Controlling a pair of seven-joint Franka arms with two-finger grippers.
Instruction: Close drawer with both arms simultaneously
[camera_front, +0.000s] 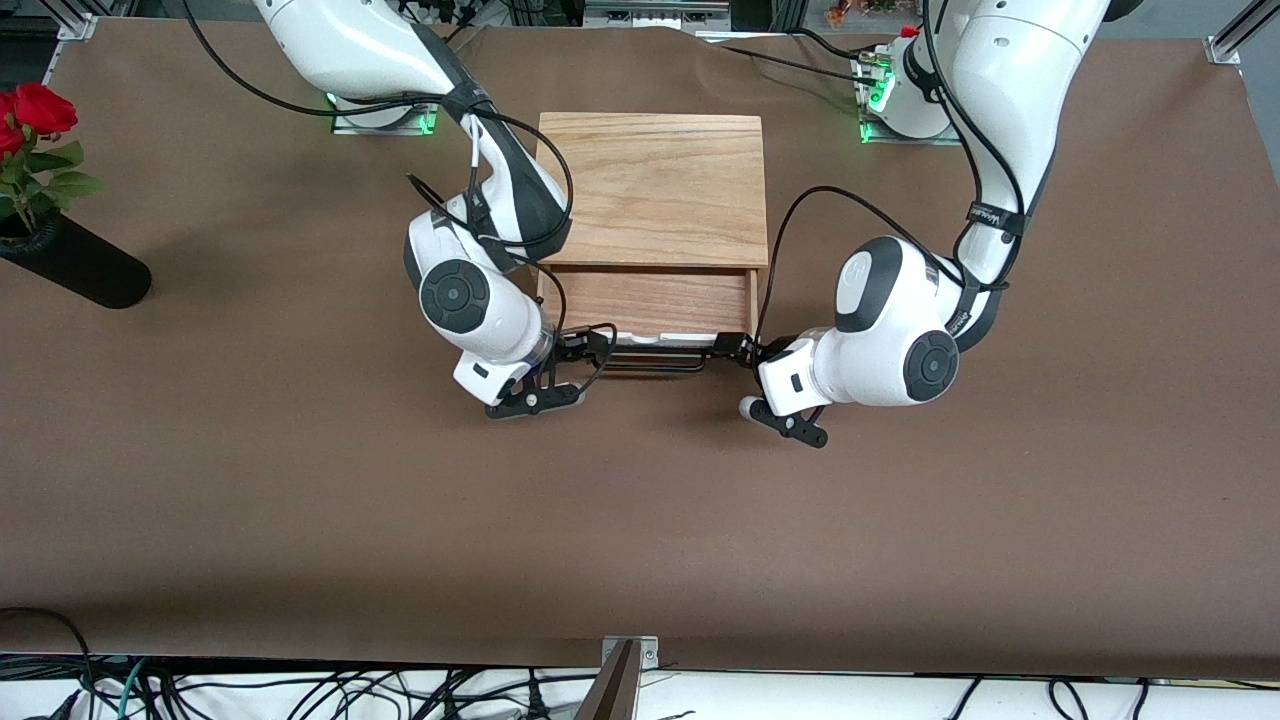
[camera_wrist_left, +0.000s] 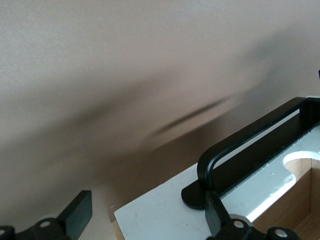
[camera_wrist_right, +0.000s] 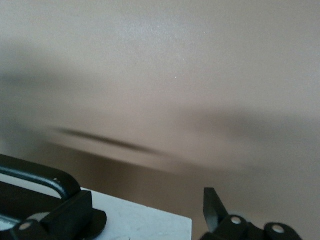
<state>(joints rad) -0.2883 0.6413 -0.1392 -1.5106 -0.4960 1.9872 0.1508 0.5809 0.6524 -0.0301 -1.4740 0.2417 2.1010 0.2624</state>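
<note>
The drawer (camera_front: 650, 300) stands pulled out of the wooden box (camera_front: 655, 185) toward the front camera. Its white front panel (camera_front: 662, 340) and black wire handle (camera_front: 655, 366) face the camera. My right gripper (camera_front: 598, 346) is open at the panel's end toward the right arm. In the right wrist view the gripper (camera_wrist_right: 145, 212) straddles the panel's corner (camera_wrist_right: 142, 220) beside the handle (camera_wrist_right: 42, 177). My left gripper (camera_front: 737, 349) is open at the other end. In the left wrist view it (camera_wrist_left: 145, 217) straddles the panel's corner (camera_wrist_left: 160, 210) beside the handle (camera_wrist_left: 250, 145).
A black vase (camera_front: 80, 265) with red roses (camera_front: 35, 110) lies at the right arm's end of the table. The brown table cover (camera_front: 640, 520) stretches from the drawer to the front edge, where a metal bracket (camera_front: 625, 680) sits.
</note>
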